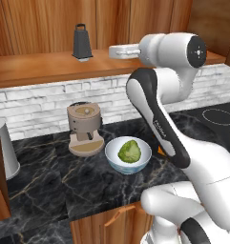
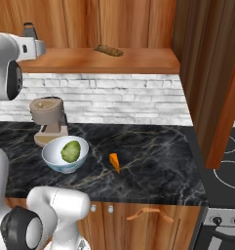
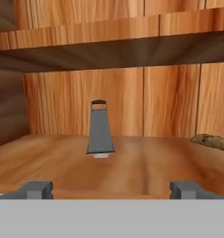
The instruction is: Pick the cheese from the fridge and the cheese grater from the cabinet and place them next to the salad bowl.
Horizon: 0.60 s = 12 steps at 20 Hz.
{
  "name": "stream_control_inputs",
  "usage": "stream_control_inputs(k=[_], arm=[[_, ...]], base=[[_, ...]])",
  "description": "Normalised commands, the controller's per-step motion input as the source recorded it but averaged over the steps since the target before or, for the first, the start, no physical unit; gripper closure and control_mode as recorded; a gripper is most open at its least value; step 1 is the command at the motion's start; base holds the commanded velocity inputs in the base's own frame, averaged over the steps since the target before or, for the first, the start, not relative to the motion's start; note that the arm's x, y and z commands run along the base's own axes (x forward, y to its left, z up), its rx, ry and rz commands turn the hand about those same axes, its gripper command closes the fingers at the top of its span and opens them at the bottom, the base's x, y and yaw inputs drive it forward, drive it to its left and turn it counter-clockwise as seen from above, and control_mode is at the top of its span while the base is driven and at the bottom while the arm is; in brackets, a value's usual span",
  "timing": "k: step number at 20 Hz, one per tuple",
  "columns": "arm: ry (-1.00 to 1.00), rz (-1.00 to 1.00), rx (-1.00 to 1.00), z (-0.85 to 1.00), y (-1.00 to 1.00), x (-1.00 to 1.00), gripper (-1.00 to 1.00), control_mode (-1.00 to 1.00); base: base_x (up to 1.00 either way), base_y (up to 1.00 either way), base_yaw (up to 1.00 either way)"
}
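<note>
The dark grey cheese grater (image 1: 82, 43) (image 3: 100, 128) stands upright on the wooden shelf of the cabinet (image 1: 45, 66). My gripper (image 1: 111, 51) (image 3: 111, 189) is level with that shelf to the grater's right, pointing at it from a short distance, open and holding nothing. In the right base view the grater (image 2: 28, 30) peeks out behind my hand (image 2: 40, 48). The orange cheese (image 2: 114, 161) lies on the dark counter just right of the salad bowl (image 2: 65, 154) (image 1: 128, 155), which holds a green lettuce head. The fridge is out of view.
A tan coffee machine (image 1: 84, 128) (image 2: 48, 119) stands behind the bowl against the white brick wall. A brown lumpy item (image 2: 108, 50) (image 3: 213, 142) lies on the shelf to the right. A stove top (image 2: 231, 166) adjoins the counter on the right.
</note>
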Motion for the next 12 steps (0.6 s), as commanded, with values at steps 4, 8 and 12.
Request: stream_control_inputs(k=[4,8,12], arm=[[0.10,0.09,0.02,0.00,0.05,0.44,-1.00,-1.00],[0.08,0.07,0.00,0.00,0.13,0.25,-1.00,-1.00],[0.08,0.14,-0.01,0.01,0.48,0.26,-1.00,-1.00]], base=[[0.00,0.00,0.00],[0.00,0.00,0.00],[0.00,0.00,0.00]])
